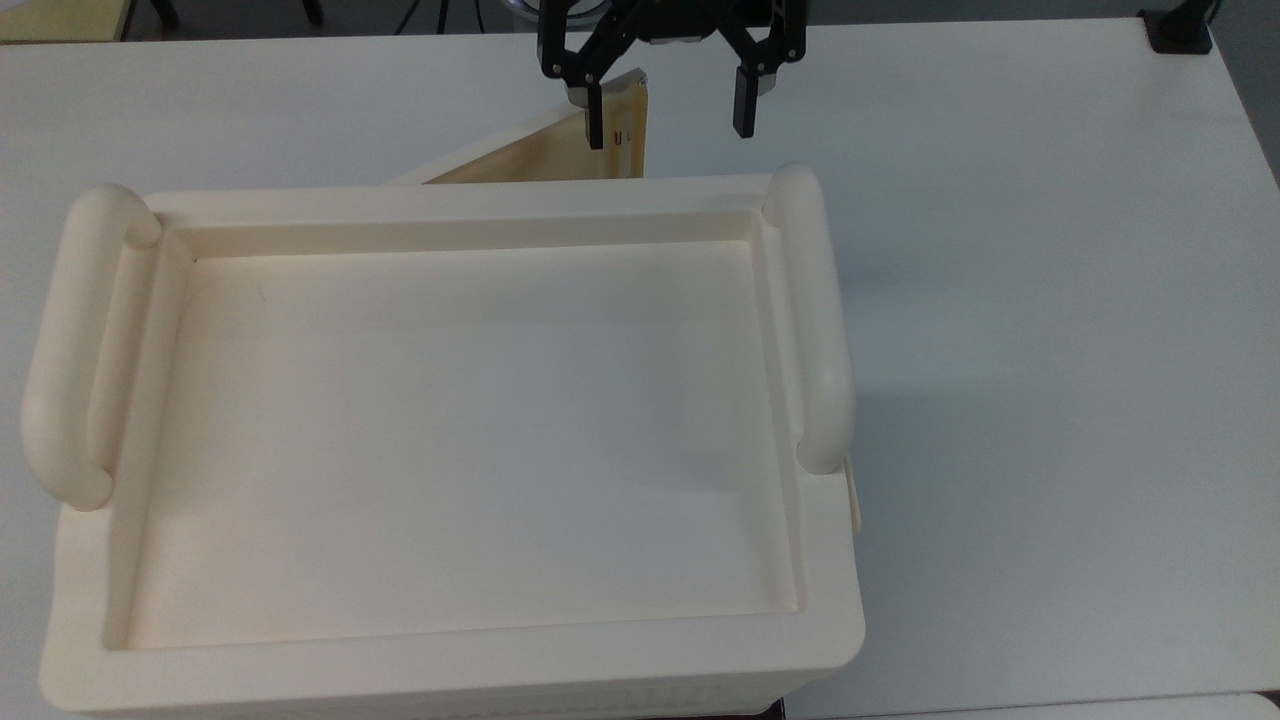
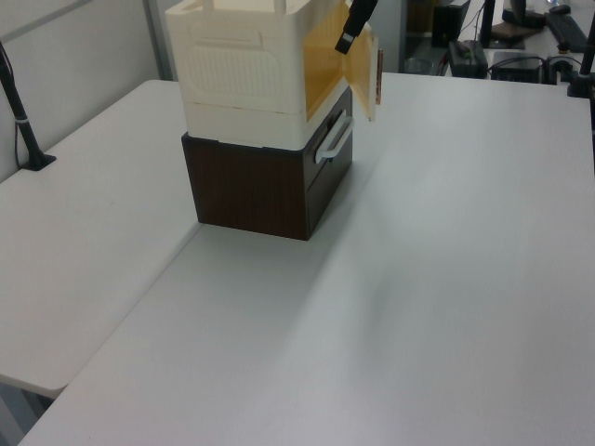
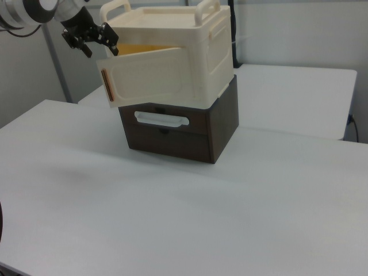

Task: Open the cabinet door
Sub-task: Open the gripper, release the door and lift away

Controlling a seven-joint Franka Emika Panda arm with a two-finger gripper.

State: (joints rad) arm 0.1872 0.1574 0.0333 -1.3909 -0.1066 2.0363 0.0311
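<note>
The cabinet door [image 3: 152, 77] stood partly open, swung out from the front of the cream cabinet [image 3: 195, 52] on a hinge at the right view's right, its free edge at the right view's left. It was a thin, flat cream panel with a small brownish latch strip [image 3: 105, 86] near the free edge and a warmer yellow tone showing in the opening behind it. In the top view it appeared as a slanted wedge [image 1: 560, 150] beyond the cabinet's far rim.

The pincer [image 1: 668, 125] hung just at the door's free edge, its two black fingers spread wide apart; one finger [image 1: 594, 120] overlapped the door's outer corner in the top view, the other lay off over bare counter [image 1: 1000, 250]. Whether that finger touched the panel could not be told.

By my judgement the opening was under way but unfinished. The next move would call for bearing on the inside of the free edge and sweeping it outward along the hinge's arc, without knocking the light cabinet.

The cabinet sat on a dark brown drawer unit [image 3: 184, 129] with a white handle [image 3: 161, 119].
</note>
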